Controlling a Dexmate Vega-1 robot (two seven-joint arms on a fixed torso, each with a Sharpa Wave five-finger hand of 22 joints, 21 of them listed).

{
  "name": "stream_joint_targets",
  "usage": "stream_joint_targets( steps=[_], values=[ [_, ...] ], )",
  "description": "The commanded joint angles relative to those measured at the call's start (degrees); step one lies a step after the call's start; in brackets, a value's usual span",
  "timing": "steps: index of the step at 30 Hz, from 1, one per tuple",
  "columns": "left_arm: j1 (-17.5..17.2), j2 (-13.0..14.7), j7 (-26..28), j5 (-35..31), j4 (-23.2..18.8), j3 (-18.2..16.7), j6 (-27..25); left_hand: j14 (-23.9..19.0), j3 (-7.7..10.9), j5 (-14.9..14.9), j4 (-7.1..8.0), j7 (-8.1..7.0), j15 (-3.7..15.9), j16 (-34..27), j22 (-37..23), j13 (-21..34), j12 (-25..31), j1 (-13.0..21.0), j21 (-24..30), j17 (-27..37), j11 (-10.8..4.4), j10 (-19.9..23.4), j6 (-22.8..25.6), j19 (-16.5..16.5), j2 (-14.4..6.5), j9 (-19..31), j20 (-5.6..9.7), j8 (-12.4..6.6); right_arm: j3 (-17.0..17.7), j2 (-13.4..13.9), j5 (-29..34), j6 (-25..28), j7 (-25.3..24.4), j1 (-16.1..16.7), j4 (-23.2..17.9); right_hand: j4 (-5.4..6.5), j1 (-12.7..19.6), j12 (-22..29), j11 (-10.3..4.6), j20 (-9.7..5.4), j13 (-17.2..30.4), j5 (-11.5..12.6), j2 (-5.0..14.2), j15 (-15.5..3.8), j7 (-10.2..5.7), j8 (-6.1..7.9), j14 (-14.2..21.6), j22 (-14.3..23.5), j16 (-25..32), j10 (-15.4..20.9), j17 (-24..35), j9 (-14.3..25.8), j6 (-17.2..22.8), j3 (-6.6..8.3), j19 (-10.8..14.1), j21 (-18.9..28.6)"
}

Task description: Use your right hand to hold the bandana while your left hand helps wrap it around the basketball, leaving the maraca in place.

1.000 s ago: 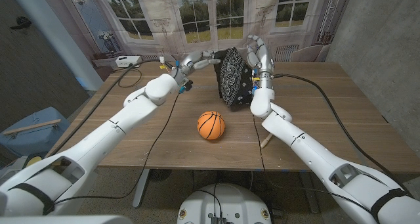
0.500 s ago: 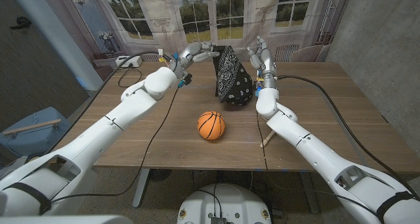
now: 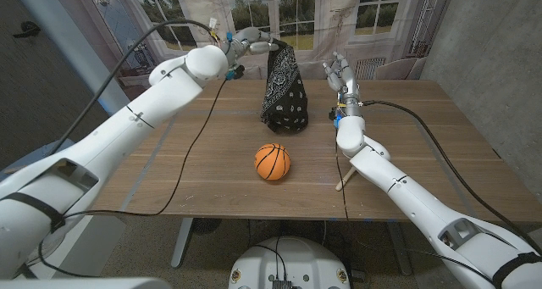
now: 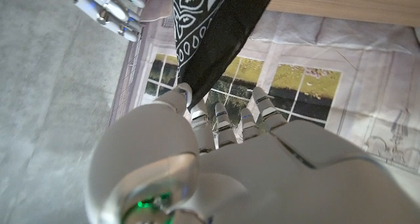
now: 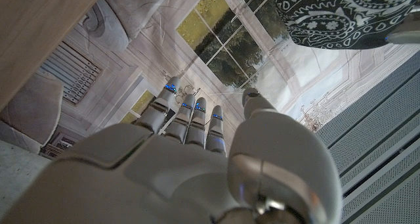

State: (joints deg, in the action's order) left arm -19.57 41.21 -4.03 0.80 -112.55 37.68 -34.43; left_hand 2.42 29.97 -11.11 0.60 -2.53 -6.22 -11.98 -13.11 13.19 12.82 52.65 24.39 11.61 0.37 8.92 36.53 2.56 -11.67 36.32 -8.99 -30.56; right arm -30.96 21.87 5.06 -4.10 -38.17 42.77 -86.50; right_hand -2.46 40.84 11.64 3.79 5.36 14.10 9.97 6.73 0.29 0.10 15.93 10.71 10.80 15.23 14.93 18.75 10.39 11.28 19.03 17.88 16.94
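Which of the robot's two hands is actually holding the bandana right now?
The left hand: it pinches the top of the black bandana, which hangs down from it. The right hand stands apart beside the cloth, fingers spread and empty.

a brown wooden table (image 3: 440, 145) stands before a far printed backdrop of white-framed windows (image 3: 296, 9); grey textured wall (image 3: 491, 43) on the right.

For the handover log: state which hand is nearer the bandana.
Left. The left hand pinches the bandana by its top; the right hand stands apart beside it, holding nothing.
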Motion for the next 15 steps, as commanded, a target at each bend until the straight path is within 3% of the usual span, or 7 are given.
stream_joint_targets(
  steps=[1,2,3,5,11,13,15],
  values=[
    [28.27,-0.08,-15.38,-24.32,-2.07,25.52,-24.96,-0.85,-0.05,-1.24,1.4,-2.92,0.41,-0.19,-0.16,0.31,0.38,-1.3,1.0,0.19,-1.6,-0.01,-1.48,1.23,0.69,2.28,0.61,-1.46,0.85,0.62,-1.54,-2.01,0.5,1.01,0.43,-0.04,-0.35,0.31,0.34,0.02,0.13,0.05,-0.01,0.1,-0.09,0.01,-0.24,0.17,-0.25,-0.13,0.11,0.17,0.84,-0.3,-0.27,-0.16],
    [28.42,-0.19,-15.93,-24.91,-2.01,25.74,-25.28,-0.93,-0.12,-1.4,1.55,-3.15,0.54,-0.19,-0.16,0.33,0.39,-1.43,1.09,0.17,-1.75,0.0,-1.64,1.35,0.77,2.57,0.8,-1.65,0.86,0.62,-1.54,-2.03,0.51,1.02,0.43,-0.04,-0.38,0.35,0.38,0.02,0.14,0.06,0.01,0.09,-0.03,0.0,-0.25,0.17,-0.25,-0.07,0.11,0.18,0.89,-0.32,-0.3,-0.18],
    [34.35,-1.09,-19.79,-32.25,-1.82,33.1,-28.72,-0.99,-0.2,-1.62,1.74,-3.36,0.59,-0.17,-0.15,0.36,0.4,-1.57,1.23,0.14,-1.8,0.03,-1.7,1.55,0.86,2.95,1.01,-1.96,1.0,0.53,-1.73,-2.42,0.36,1.12,0.73,-0.04,-0.43,0.37,0.33,0.0,0.14,0.06,0.04,0.11,0.0,-0.03,-0.25,0.17,-0.25,-0.04,0.11,0.18,0.94,-0.35,-0.29,-0.18],
    [40.11,-2.64,-24.6,-40.58,-0.96,40.58,-32.31,-1.29,-0.39,-2.08,2.09,-4.1,0.95,-0.18,-0.13,0.38,0.41,-1.85,1.58,0.07,-2.54,0.09,-2.0,2.15,1.01,3.78,1.55,-2.56,1.13,0.5,-1.96,-2.67,0.4,1.2,0.9,-0.05,-0.46,0.39,0.34,0.02,0.15,0.06,0.06,0.13,0.03,-0.06,-0.26,0.17,-0.25,-0.05,0.11,0.18,0.98,-0.37,-0.3,-0.19],
    [52.18,-8.8,-42.03,-72.34,5.69,59.12,-37.74,-2.08,-0.91,-3.14,2.8,-5.21,1.92,-0.21,-0.01,0.43,0.38,-2.45,2.1,-0.1,-4.23,0.13,-2.62,2.77,1.3,5.76,2.28,-4.07,1.35,0.56,-2.36,-3.3,0.6,1.42,1.04,-0.09,-0.6,0.5,0.29,0.01,0.16,0.08,0.14,0.01,0.08,-0.15,-0.29,0.18,-0.27,0.09,0.09,0.19,1.21,-0.47,-0.38,-0.25],
    [51.57,-10.26,-48.98,-85.36,8.9,59.05,-35.04,-2.47,-1.2,-3.5,3.01,-5.96,2.56,-0.23,0.06,0.44,0.49,-2.7,2.29,-0.18,-4.86,0.51,-2.49,3.03,1.54,6.52,2.69,-4.81,1.53,0.4,-2.86,-3.39,0.75,1.5,1.11,-0.11,-0.63,0.52,0.32,0.0,0.16,0.08,0.15,0.02,0.09,-0.18,-0.28,0.18,-0.27,0.1,0.08,0.2,1.29,-0.5,-0.41,-0.27],
    [47.78,-10.38,-50.34,-92.69,9.75,53.93,-30.4,-2.56,-1.56,-3.86,3.24,-7.01,3.2,-0.13,0.14,0.45,0.51,-3.0,2.44,-0.26,-5.35,0.68,-2.58,3.19,1.79,7.33,3.05,-5.49,1.53,0.46,-2.94,-3.75,0.92,1.47,1.39,-0.13,-0.67,0.51,0.19,0.0,0.16,0.09,0.18,-0.01,0.13,-0.22,-0.31,0.18,-0.28,0.04,0.08,0.2,1.32,-0.52,-0.54,-0.32]
  ],
)
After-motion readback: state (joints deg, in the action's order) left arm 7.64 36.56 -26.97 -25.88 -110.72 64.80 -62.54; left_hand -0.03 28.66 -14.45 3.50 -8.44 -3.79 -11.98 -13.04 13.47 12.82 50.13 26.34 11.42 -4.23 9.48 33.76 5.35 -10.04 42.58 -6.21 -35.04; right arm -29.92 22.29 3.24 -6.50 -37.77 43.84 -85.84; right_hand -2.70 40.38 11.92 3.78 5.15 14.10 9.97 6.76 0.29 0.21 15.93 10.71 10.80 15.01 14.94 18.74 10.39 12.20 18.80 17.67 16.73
